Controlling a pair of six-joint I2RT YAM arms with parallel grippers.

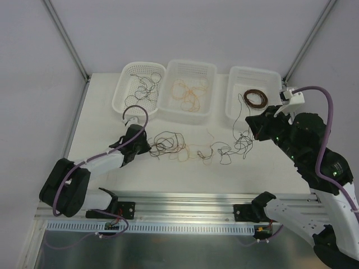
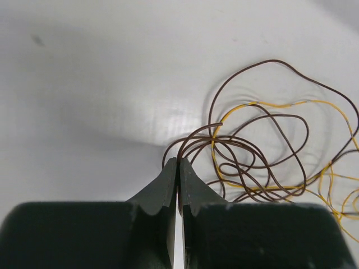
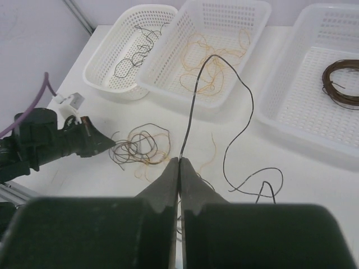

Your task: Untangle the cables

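Observation:
The cables (image 1: 185, 148) lie as a loose tangle of black, brown and orange-yellow wire across the middle of the table. My left gripper (image 1: 148, 147) sits low at the tangle's left end. Its tips (image 2: 178, 162) are shut on a brown cable (image 2: 268, 60), whose loops spread right over a yellow strand (image 2: 280, 104). My right gripper (image 1: 250, 125) is at the tangle's right end and held higher. It (image 3: 179, 159) is shut on a black cable (image 3: 193, 101) that arches up from the tips and drops back to the table.
Three white baskets stand in a row at the back. The left basket (image 1: 118, 100) holds black wires, the middle basket (image 1: 188, 63) orange ones, and the right basket (image 1: 252, 70) a wound brown wire ring (image 1: 255, 98). A metal rail (image 1: 185, 199) runs along the near edge.

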